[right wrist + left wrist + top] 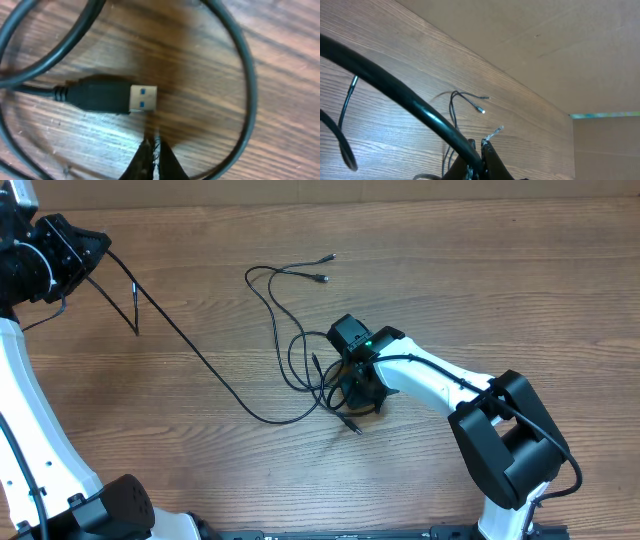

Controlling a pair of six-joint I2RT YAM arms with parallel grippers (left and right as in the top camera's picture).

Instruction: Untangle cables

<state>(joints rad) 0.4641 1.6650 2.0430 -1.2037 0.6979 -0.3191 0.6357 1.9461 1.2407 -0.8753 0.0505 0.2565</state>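
Left gripper (482, 159), far left, clamps one cable (200, 358), hanging in a slack curve toward the tangle (312, 370) mid-table, probably to draw it free. Right gripper (152, 160) is pinched shut at the tangle beside a USB plug (120, 97), with nothing visible between its tips.
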